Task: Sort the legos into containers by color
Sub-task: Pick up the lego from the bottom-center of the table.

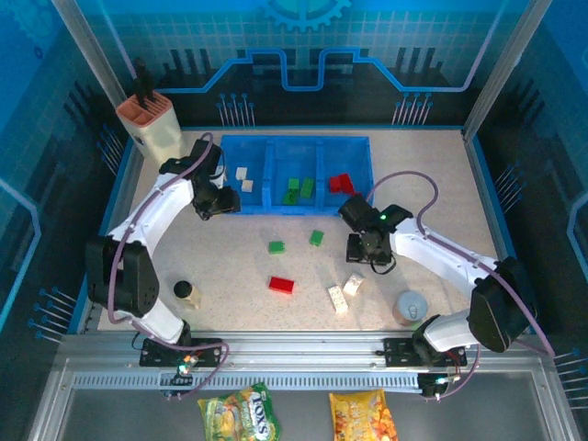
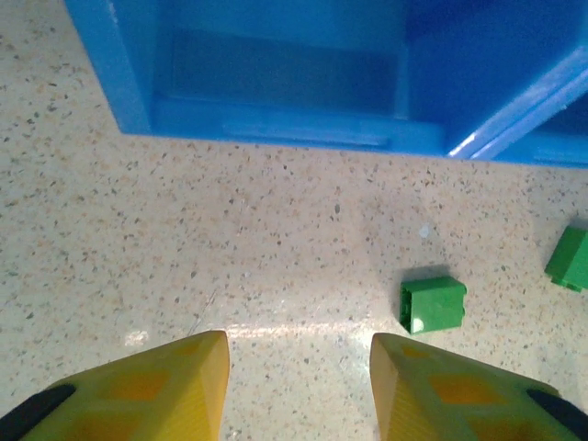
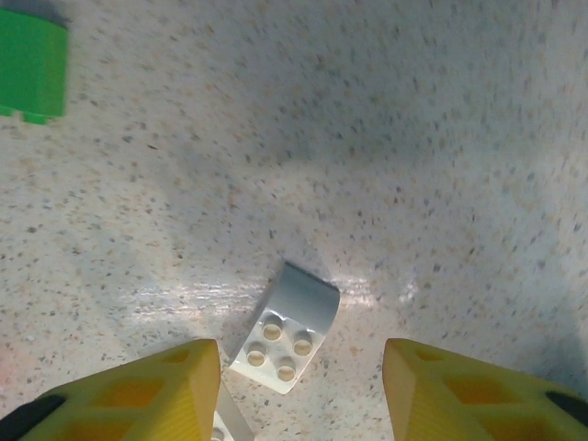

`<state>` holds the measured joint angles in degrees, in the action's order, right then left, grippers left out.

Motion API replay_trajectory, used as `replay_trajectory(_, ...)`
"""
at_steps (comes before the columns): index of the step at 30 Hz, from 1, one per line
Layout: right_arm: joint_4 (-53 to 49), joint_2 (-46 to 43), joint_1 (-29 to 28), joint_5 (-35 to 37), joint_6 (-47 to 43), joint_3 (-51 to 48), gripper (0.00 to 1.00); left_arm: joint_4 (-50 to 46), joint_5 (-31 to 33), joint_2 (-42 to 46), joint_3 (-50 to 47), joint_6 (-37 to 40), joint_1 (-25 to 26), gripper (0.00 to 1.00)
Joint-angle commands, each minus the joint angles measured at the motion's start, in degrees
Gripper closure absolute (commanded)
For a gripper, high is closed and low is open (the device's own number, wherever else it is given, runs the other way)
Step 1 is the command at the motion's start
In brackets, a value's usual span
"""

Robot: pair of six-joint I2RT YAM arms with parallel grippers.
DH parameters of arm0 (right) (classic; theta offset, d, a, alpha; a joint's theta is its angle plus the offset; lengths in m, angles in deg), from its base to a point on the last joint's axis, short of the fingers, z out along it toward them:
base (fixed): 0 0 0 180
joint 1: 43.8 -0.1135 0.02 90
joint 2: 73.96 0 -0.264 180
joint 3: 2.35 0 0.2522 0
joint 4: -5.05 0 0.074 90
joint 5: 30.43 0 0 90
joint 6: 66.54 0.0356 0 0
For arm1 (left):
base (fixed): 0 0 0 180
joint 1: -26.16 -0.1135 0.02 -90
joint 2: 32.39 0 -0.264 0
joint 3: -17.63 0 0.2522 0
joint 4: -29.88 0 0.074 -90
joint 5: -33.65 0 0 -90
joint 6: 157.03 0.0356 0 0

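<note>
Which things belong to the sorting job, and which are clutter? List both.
Job: loose red lego, green legos, cream legos, blue three-compartment tray.
Clutter: knife block, small bottle, grey cup, two snack bags.

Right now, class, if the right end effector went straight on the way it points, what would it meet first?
The right end effector would probably meet the cream brick on the table just ahead; depth is unclear.
</note>
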<state>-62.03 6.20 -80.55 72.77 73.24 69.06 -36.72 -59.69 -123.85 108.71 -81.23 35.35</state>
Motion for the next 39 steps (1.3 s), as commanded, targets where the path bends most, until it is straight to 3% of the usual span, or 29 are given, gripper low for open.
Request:
replay_trajectory(1, 0.1, 0.2, -1.7, 1.2, 10.1, -1.7, 0.49, -3.6, -1.1, 3.0, -1.3, 2.7, -0.8, 0.54)
replay_trajectory(6, 1.8, 2.1, -3.9, 0.8, 16.7, -3.5, 0.49, -4.4, -2.2, 3.9, -1.8, 5.7, -1.6, 0.53)
replay_trajectory(15, 7.0, 4.6, -6.9, -1.8, 24.6, -8.6, 0.48, 3.8, -5.2, 3.1, -6.6, 7.1, -2.2, 0.53)
replay_trajectory(19, 9.6, 6.2, -8.1, -3.1, 26.8, -10.1, 0.47, 5.1, -3.5, 3.2, -8.0, 7.9, -2.4, 0.52)
replay_trajectory(32, 9.3, 10.2, -9.7, -1.6, 26.4, -8.6, 0.54, 6.3, -4.0, 2.8, -9.5, 7.8, -2.6, 0.53)
replay_trajectory(39, 6.2, 9.9, -9.7, 1.8, 23.9, -7.6, 0.5, 6.3, -4.1, 2.5, -9.4, 7.9, -2.7, 0.53)
